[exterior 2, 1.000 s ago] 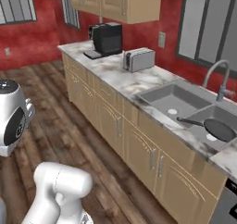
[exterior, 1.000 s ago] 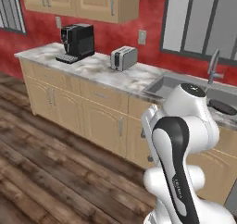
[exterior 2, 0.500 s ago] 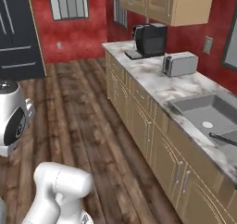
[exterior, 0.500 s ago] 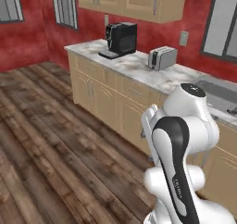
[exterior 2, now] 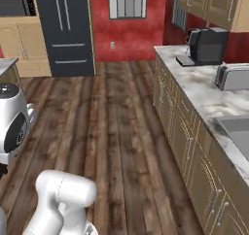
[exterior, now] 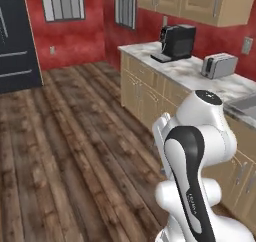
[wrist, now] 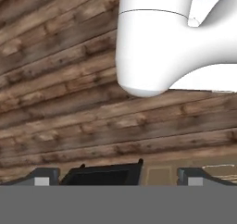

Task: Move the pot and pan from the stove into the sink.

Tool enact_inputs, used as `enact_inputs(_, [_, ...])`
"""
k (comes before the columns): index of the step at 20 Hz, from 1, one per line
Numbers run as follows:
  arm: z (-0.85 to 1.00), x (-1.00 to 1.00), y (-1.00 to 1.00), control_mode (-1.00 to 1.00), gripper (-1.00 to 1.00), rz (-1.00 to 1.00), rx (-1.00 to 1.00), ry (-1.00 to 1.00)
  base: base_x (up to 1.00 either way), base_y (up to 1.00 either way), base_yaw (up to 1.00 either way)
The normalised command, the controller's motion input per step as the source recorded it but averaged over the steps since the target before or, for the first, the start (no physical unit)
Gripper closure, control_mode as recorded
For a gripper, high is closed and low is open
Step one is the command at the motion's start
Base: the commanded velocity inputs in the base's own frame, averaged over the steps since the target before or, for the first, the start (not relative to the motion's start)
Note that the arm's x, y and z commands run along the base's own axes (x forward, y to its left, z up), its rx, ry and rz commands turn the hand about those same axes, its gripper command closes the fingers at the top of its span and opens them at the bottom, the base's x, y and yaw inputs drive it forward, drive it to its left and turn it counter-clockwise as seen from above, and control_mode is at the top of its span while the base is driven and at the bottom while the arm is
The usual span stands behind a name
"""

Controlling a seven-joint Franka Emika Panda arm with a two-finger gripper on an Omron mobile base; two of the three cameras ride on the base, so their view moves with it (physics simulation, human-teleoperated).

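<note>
Both base views are now facing further left than half a second ago, the camera having turned. The sink (exterior 2: pixel 236 129) is sitting at 3 o'clock on the counter (exterior 2: pixel 202 91), past the toaster (exterior 2: pixel 232 76) and coffee machine (exterior 2: pixel 206 45). The gripper (wrist: pixel 118 176) is pointing at the wooden floor (wrist: pixel 69 112), fingertips (wrist: pixel 44 176) apart, holding nothing.

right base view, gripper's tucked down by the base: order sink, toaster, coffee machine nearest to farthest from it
The gripper hangs open over the floor beside the robot's own body, so distance runs along the counter away from the base.
1. sink: right edge, closest stretch of counter.
2. toaster: further along the counter, right side.
3. coffee machine: far end of the counter.
</note>
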Motion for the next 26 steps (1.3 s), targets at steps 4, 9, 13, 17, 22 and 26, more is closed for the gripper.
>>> enact_inputs(4, [0.00, 0.00, 0.00, 1.00, -1.00, 0.00, 0.00, 0.00, -0.27, -0.09, 0.45])
enact_inputs(9, [0.00, 0.00, 0.00, 1.00, -1.00, 0.00, 0.00, 0.00, -0.22, -0.05, 0.46])
enact_inputs(13, [0.00, 0.00, 0.00, 1.00, -1.00, 0.00, 0.00, 0.00, -0.21, -0.04, 0.47])
enact_inputs(17, [0.00, 0.00, 0.00, 1.00, -1.00, 0.00, 0.00, 0.00, -0.19, -0.03, 0.47])
enact_inputs(22, [0.00, 0.00, 0.00, 1.00, -1.00, 0.00, 0.00, 0.00, -0.17, -0.02, 0.48])
enact_inputs(26, [0.00, 0.00, 0.00, 1.00, -1.00, 0.00, 0.00, 0.00, -0.15, -0.01, 0.48])
